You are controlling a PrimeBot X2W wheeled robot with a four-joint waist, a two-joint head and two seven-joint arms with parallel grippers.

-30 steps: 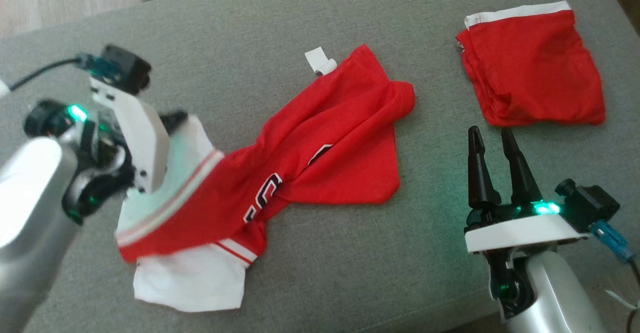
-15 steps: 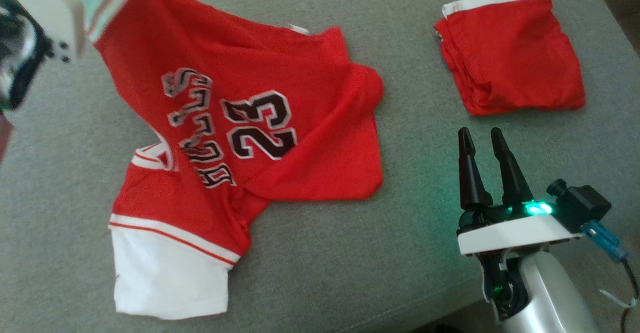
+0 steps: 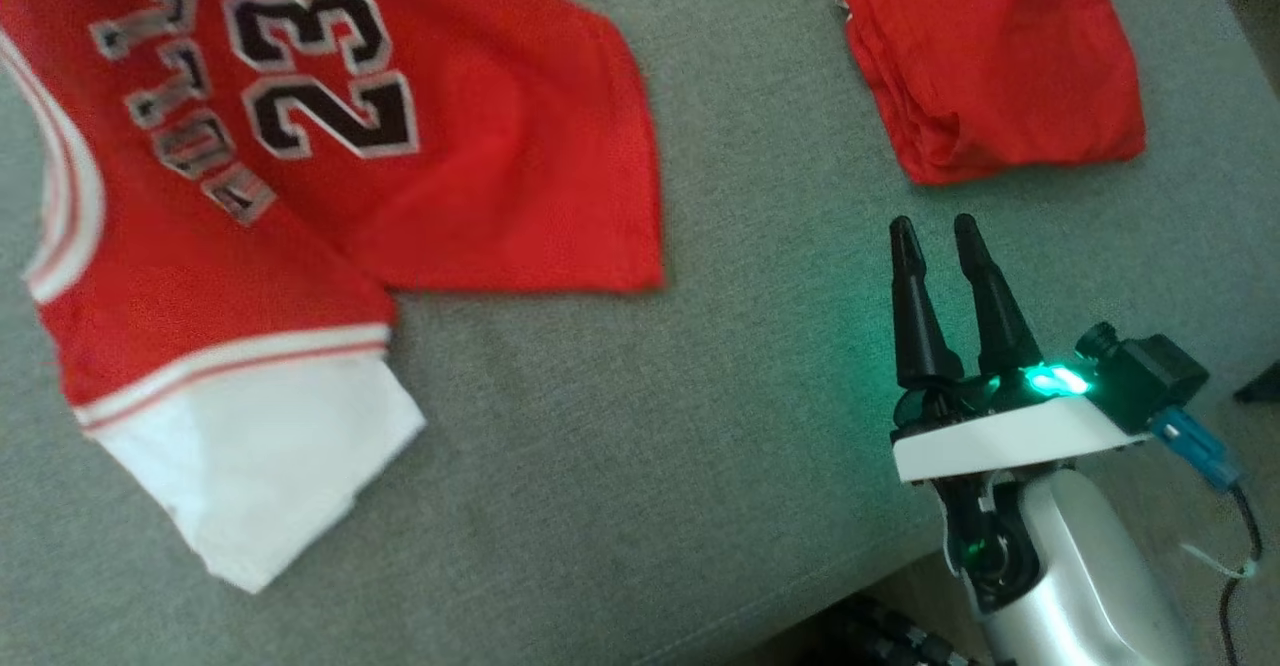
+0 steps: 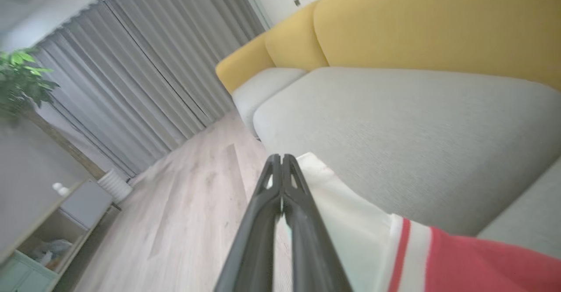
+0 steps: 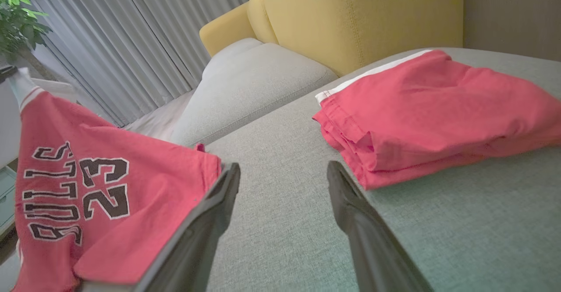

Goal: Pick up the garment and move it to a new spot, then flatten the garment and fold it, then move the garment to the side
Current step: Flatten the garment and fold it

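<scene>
Left pincer [image 4: 282,160] aloft, clenched on jersey [image 3: 480,146], right pincer [image 3: 932,228] released, low over sofa [image 3: 650,446].

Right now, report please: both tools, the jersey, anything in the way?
Left tool shut on white part of jersey. Right tool open, empty, above grey cushion. Jersey partly raised, number side up. Folded red garment lies apart, not blocking.

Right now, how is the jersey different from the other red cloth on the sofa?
The jersey is spread open and held up by a white sleeve in the left gripper; the folded cloth lies in a compact stack, untouched. The jersey carries black lettering and a 23; the folded cloth is plain with a white band. Both are red with white trim.
</scene>
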